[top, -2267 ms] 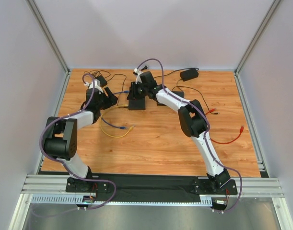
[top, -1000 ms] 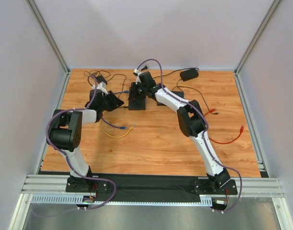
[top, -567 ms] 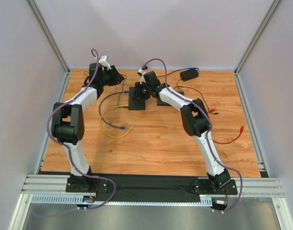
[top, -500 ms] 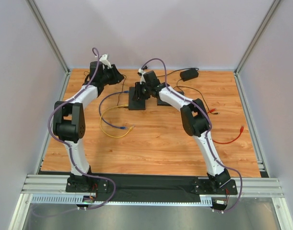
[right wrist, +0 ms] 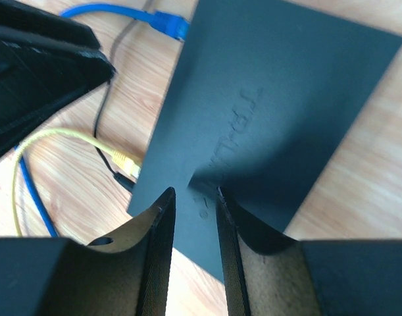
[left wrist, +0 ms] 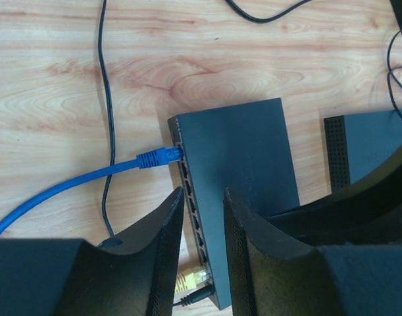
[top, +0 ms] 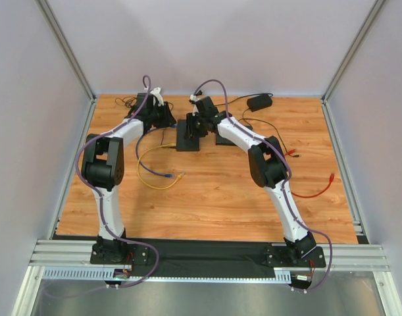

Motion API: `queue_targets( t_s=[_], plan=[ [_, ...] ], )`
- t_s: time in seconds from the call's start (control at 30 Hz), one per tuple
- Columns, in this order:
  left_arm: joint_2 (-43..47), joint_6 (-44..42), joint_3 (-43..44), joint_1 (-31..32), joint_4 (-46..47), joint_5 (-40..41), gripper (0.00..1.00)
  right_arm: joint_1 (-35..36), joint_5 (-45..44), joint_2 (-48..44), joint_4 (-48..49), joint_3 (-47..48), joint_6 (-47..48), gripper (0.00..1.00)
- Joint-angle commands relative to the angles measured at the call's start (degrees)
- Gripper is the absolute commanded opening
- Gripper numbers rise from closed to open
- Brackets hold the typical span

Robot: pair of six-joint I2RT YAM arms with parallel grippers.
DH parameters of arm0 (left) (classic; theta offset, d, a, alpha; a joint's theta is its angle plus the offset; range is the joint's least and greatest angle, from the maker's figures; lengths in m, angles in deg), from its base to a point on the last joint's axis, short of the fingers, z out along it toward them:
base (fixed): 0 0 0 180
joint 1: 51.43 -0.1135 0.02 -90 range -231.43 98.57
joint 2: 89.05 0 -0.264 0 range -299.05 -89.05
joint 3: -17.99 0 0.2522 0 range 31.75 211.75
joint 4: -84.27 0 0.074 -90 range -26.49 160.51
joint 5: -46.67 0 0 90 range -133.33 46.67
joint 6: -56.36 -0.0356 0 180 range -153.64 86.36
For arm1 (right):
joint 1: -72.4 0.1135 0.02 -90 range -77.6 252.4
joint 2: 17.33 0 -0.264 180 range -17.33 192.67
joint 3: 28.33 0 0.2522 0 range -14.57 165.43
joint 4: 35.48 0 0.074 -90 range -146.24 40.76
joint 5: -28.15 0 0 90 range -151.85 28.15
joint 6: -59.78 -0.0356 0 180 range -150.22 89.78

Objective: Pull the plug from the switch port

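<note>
Blue plug [left wrist: 160,157] sat in the switch [left wrist: 240,151]; a red cable [top: 330,178] showed only from above. Left gripper [left wrist: 202,193] and right gripper [right wrist: 195,192] were partly open and empty.

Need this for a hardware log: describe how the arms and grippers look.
The left arm and right arm have white links and black joints. A purple cable runs along each, looping free near the wrist. The left gripper and right gripper each have two matte black, tapered fingers.
</note>
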Motion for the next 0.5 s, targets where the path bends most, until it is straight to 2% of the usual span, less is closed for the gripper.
queue_targets(
  t_s=[0.0,0.23,0.47],
  plan=[
    [2.39,-2.66,0.02,-0.35,0.31,0.82,0.38,0.40,-4.43,2.93,-12.76,1.90,1.87,0.33],
    [4.24,-8.81,-0.41,-0.35,-1.45,2.23,0.39,0.40,-5.84,3.28,-19.70,3.31,3.28,0.33],
    [5.12,-9.52,-1.12,-0.35,-0.66,0.65,0.39,0.23,-6.10,3.38,-23.14,3.05,5.83,0.33]
  ],
)
